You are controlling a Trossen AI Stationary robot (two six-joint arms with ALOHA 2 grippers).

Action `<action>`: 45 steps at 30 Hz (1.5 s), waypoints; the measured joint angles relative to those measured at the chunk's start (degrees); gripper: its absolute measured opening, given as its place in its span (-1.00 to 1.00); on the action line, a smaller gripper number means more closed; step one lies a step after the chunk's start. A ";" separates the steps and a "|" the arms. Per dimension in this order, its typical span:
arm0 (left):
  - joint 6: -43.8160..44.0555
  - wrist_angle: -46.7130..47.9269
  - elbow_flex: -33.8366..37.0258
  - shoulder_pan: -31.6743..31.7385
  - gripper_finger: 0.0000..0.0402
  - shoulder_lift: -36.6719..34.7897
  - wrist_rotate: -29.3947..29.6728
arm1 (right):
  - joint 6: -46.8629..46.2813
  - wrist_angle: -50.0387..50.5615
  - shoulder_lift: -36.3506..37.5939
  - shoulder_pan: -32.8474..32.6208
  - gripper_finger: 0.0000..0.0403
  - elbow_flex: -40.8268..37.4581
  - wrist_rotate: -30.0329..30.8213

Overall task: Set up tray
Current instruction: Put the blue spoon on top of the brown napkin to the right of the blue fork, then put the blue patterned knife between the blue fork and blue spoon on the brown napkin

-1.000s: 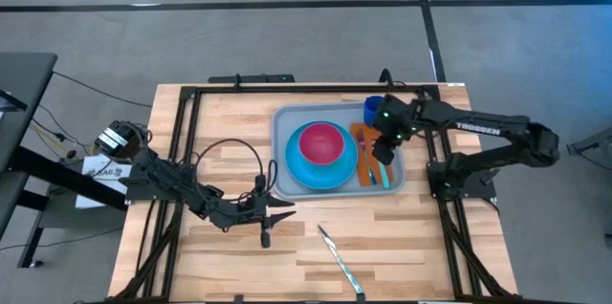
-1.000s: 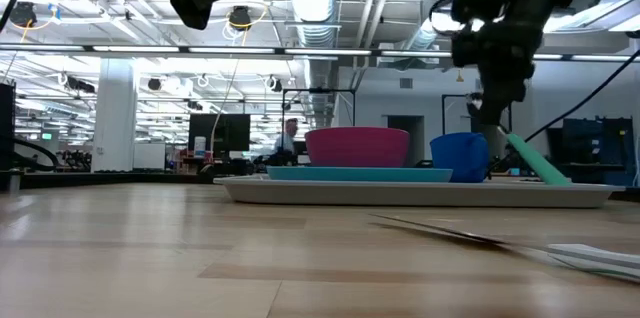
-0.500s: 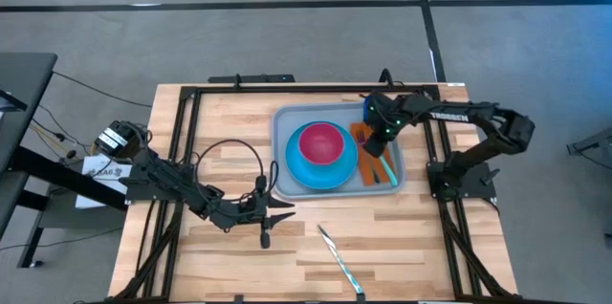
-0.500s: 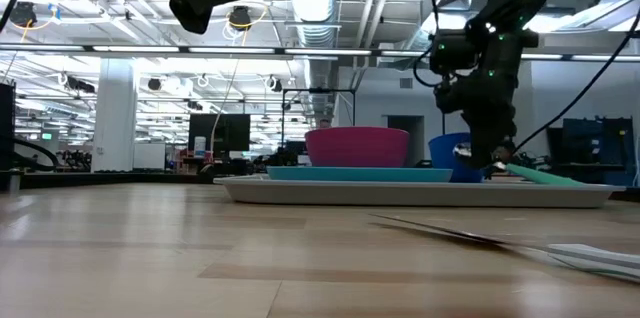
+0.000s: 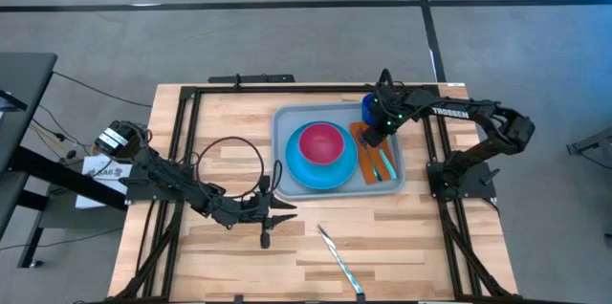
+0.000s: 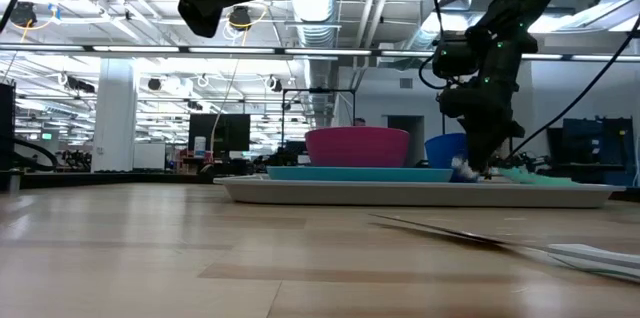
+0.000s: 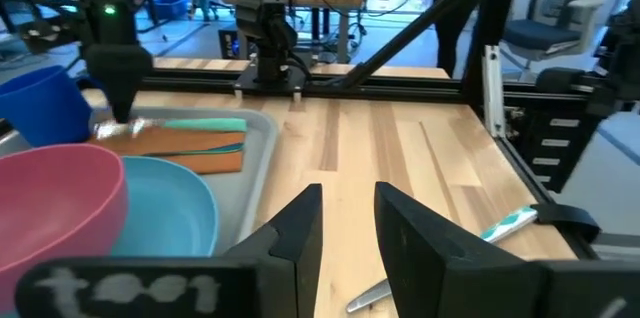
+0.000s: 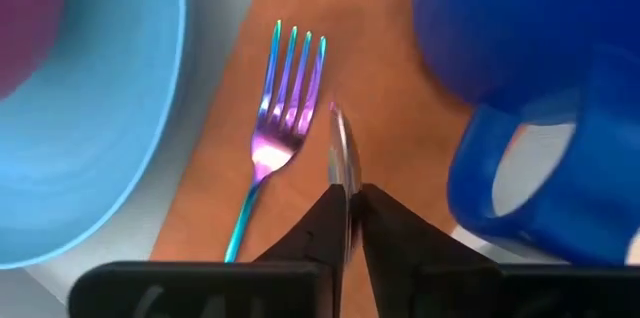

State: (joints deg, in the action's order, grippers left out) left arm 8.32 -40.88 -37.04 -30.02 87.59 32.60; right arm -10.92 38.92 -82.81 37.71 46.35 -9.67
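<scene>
Crowding the right gripper: fork, blue mug, plate.

Your right arm reaches in from the table's right edge, elbow bent out to the side, forearm stretched toward the far right part of the table. Its wrist points down, and the right gripper has its fingers pinched nearly together. Your left arm lies low along the near left, its left gripper parted slightly, fingers pointing right.
</scene>
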 joint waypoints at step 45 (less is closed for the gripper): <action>2.34 4.61 0.00 0.39 -0.59 0.00 -2.38 | -41.23 -28.57 1.95 -66.42 -0.59 0.12 10.93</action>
State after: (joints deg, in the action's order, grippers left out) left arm 10.66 -36.28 -37.04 -29.63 87.59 30.22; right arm -52.15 10.35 -80.86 -28.71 46.47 1.26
